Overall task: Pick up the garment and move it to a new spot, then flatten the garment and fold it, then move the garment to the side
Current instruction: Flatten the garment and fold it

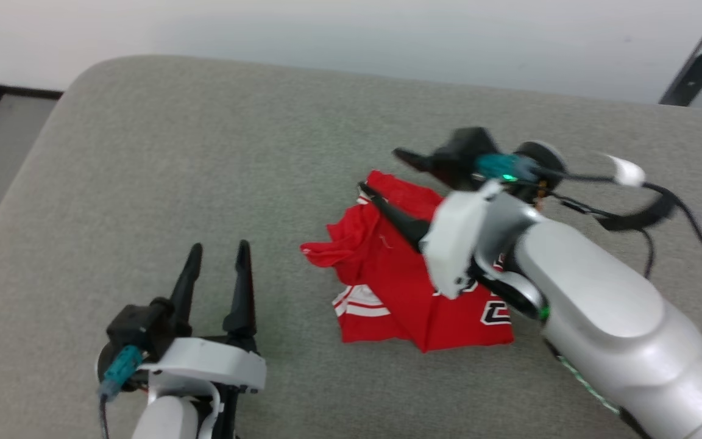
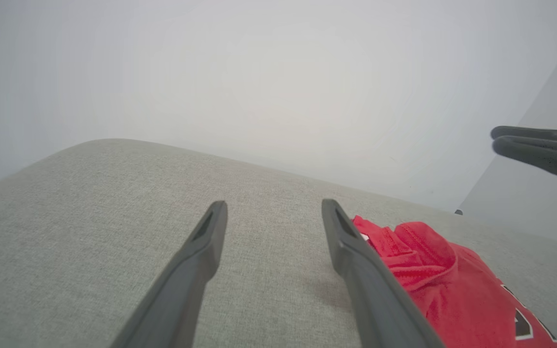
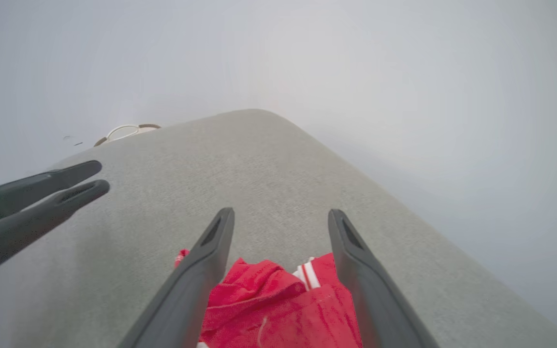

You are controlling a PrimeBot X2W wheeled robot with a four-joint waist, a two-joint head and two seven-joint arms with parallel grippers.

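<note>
1. Far left: your left gripper hovers over a bare stretch of the grey fabric-covered bench. Its two dark fingers are spread wide with nothing between them, and the garment lies well off to its right.
2. Centre-right: the garment, a red jersey-style T-shirt, lies in a crumpled heap on the bench, doubled over itself. Red-and-white striped trim shows at its near left edge. A scrap of black-and-white lettering peeks out at the near right, beside the pale forearm.
3. Handling, as a judgement: expect a light, limp knit with no stiffness. It should sag and drape from any point you lift and is unlikely to be damaged by a firm pinch. The woven bench cover will probably drag on it a little rather than let it slide freely. Because the layers are bunched, a deep grab would likely take several at once and keep the heap closed.
4. Where to hold: favour the thicker finished edges, such as the striped trim or a shoulder seam. Take two points well apart, one per gripper, so the shirt hangs open for flattening.
5. Right: your right gripper is poised over the far end of the garment, fingers wide and gripping nothing. In the head view one finger crosses the red cloth. The right wrist view shows the cloth lying below and between the fingers. Neither tip touches the cloth.
</note>
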